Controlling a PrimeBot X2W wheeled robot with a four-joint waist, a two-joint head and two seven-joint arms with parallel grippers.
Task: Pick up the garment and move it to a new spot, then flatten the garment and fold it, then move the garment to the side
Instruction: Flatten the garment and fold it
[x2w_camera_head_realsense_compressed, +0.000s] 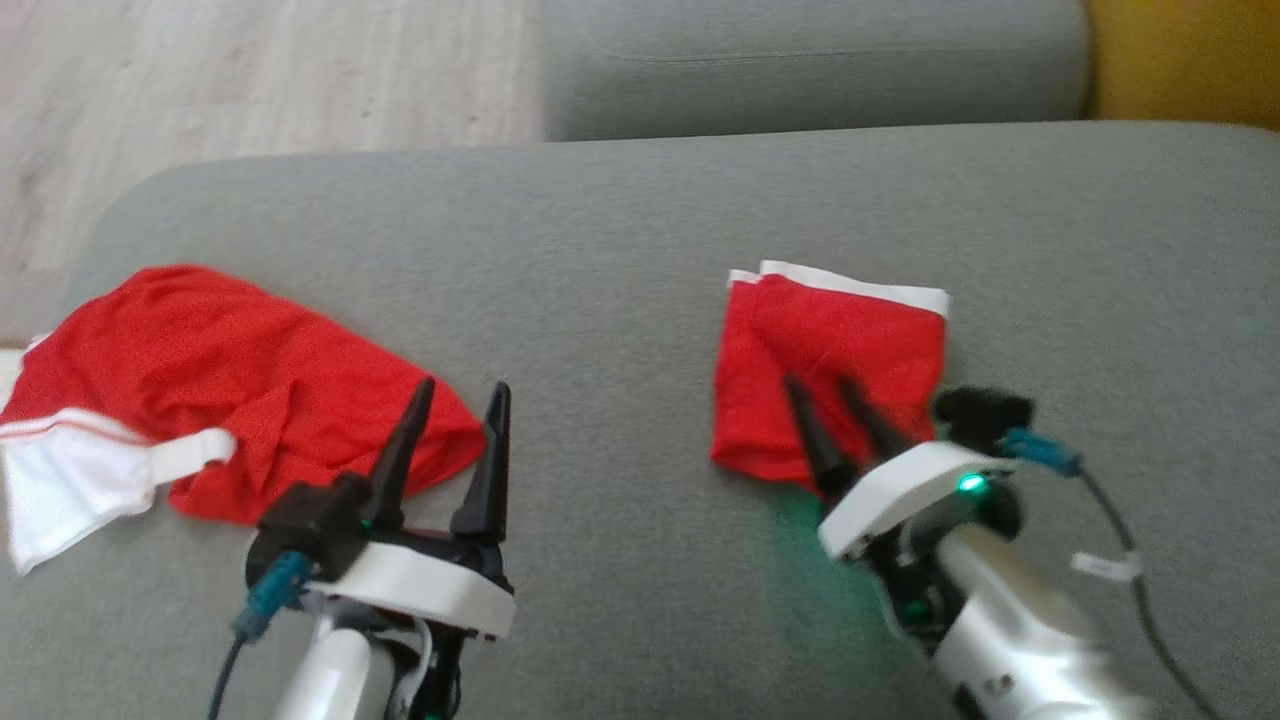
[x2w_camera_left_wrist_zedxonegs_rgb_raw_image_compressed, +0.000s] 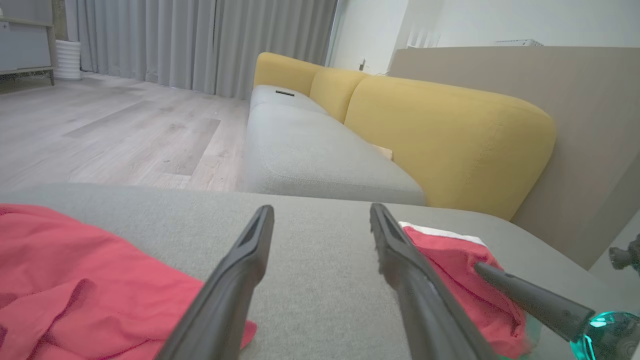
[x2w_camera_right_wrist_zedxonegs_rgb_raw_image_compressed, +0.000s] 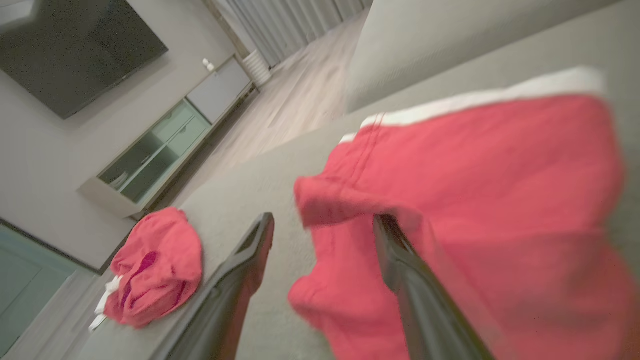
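Right gripper (x2w_camera_head_realsense_compressed: 828, 392) angled over folded garment (x2w_camera_head_realsense_compressed: 835, 350), fingers spread, left gripper (x2w_camera_head_realsense_compressed: 462, 400) spread, empty

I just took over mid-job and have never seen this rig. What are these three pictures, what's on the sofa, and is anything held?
It is a two-armed robot. The head view looks down from its head at a grey sofa seat. The other two pictures come from cameras on each wrist, looking along that arm's two dark fingers. A folded red garment lies on the robot's right, a rumpled red and white one on its left. The right gripper is open at the folded garment's near edge; the left gripper is open over the seat. Nothing is held.
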